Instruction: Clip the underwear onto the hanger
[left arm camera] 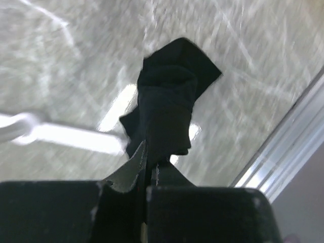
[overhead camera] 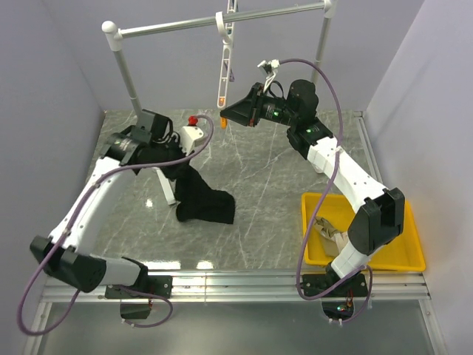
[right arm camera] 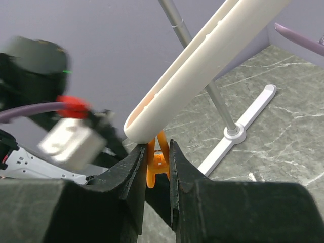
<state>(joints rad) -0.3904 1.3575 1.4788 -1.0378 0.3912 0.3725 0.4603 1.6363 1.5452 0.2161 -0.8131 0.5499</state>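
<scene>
The grey marbled table carries 1 white rail frame across its far side. 2 arms reach toward that frame from the near edge. 1 yellow tray sits well in front of the frame's right post, with 1 beige cloth inside.

There is 1 underwear: plain black, soft and crumpled. It hangs in front of the frame's left post, its top bunched in the left pincer and its lower part hanging free above the table. That pincer is clamped tight on the fabric.

There is 1 hanger: slim, white and slotted. It is hooked over the frame's top bar near the middle and hangs steeply down. 1 orange clip shows at its lower end. The right pincer is closed around that clip, 1 finger pressing each side.
</scene>
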